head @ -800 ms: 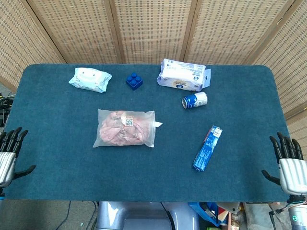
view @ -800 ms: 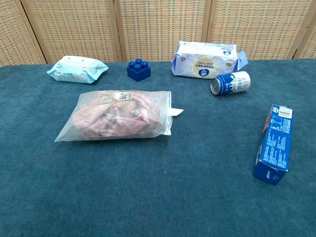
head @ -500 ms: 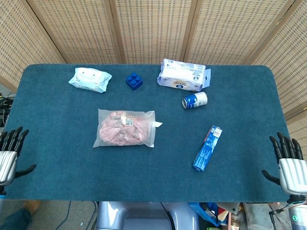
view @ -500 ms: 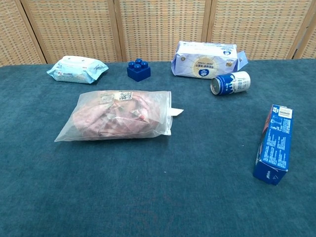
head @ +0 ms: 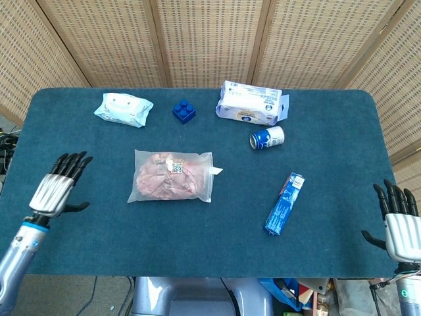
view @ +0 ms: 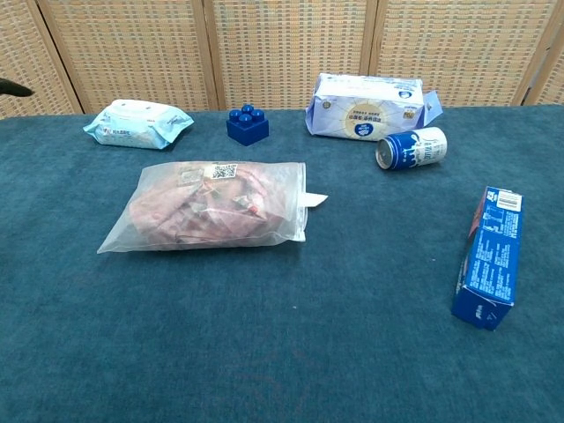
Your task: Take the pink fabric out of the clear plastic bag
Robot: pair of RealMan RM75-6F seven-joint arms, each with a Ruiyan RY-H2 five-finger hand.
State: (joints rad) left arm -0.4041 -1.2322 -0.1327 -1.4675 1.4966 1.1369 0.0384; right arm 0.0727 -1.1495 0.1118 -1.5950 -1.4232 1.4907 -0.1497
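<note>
At the far left the left hand [head: 58,186] hovers over the blue felt table [head: 99,217], fingers spread and holding nothing; in the chest view only a dark fingertip shows at the left edge. Behind it, near the back edge, lies a pale blue pack of wet wipes [head: 123,108], closed and flat.

Just right of the hand sits the clear plastic bag [head: 172,176], lying flat near the middle of the table. The pink fabric [head: 163,179] is inside it — crumpled, filling most of the bag, wholly enclosed as far as I can see. A white label with a square code [view: 214,173] is stuck to the bag's top face, and a small white tab [view: 315,200] pokes from its right edge.

Behind the bag stands a dark blue toy building brick [head: 184,110]. To the right of that lies a white and purple soft pack [head: 251,104], one end flap loose. Just in front of it a blue and white can [head: 267,137] lies on its side. Further right and nearer, a long blue carton [head: 284,204] lies flat, closed.

At the far right the right hand [head: 399,224] hovers over the table's right edge, fingers spread, empty.
</note>
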